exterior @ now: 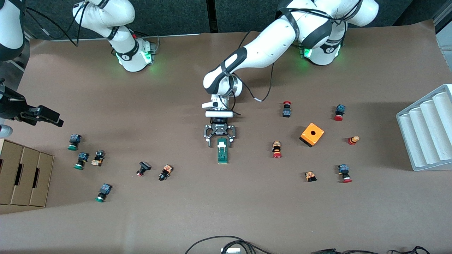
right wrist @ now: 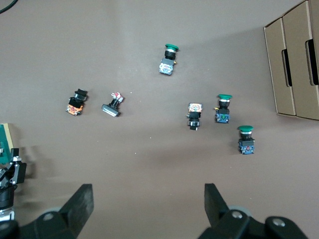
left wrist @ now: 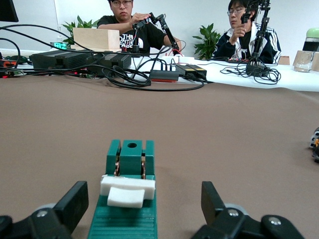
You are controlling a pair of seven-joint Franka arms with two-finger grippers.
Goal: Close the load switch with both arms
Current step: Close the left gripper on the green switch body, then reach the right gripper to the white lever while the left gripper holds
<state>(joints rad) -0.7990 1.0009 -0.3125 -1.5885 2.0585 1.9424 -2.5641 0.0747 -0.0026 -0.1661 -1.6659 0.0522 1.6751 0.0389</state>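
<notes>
Straddling the white end of the switch [exterior: 222,150] with open fingers [left wrist: 75,201], the left gripper [exterior: 219,138] sits low at mid-table, no pad touching it. The right gripper [right wrist: 147,205], fingers also spread and empty, waits over the green-capped buttons [right wrist: 222,108] near the cardboard boxes [exterior: 22,176].

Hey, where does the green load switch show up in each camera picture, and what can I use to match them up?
Front view: load switch lies mid-table, its white end between the open fingers of the left hand.
Left wrist view: load switch at bottom centre, between the left hand's fingers.
Right wrist view: only a green corner shows at the edge.
Shared landmark: the left hand beside the switch.
</notes>
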